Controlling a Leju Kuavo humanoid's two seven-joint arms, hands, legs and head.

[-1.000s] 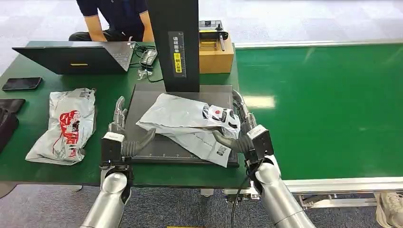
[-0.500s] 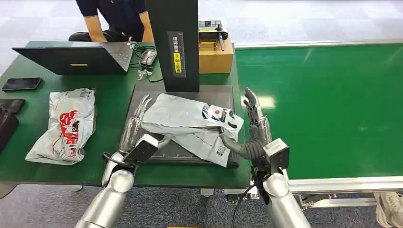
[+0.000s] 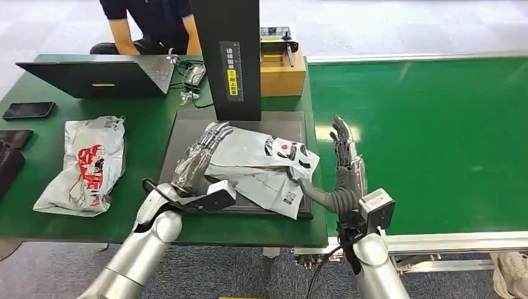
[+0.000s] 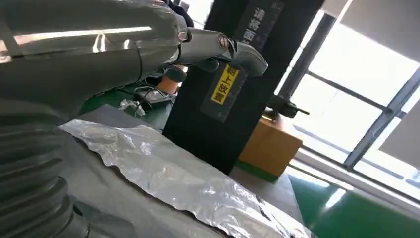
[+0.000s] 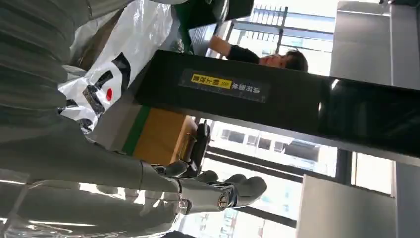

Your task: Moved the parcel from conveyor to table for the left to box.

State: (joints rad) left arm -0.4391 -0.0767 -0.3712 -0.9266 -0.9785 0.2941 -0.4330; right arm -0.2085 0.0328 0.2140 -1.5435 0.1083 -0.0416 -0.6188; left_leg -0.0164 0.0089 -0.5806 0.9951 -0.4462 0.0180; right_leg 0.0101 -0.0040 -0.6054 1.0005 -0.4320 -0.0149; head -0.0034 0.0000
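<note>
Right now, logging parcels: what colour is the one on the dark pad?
Silver-grey parcel; clearest in head view.

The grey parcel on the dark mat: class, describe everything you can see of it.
The grey parcel is a crinkled, shiny plastic mailer bag with a black, white and red print near one end and a small label at its near corner. It lies flat and skewed across the dark mat before the black column. The left hand rests over its left edge; the right hand stands open beside it.
</note>
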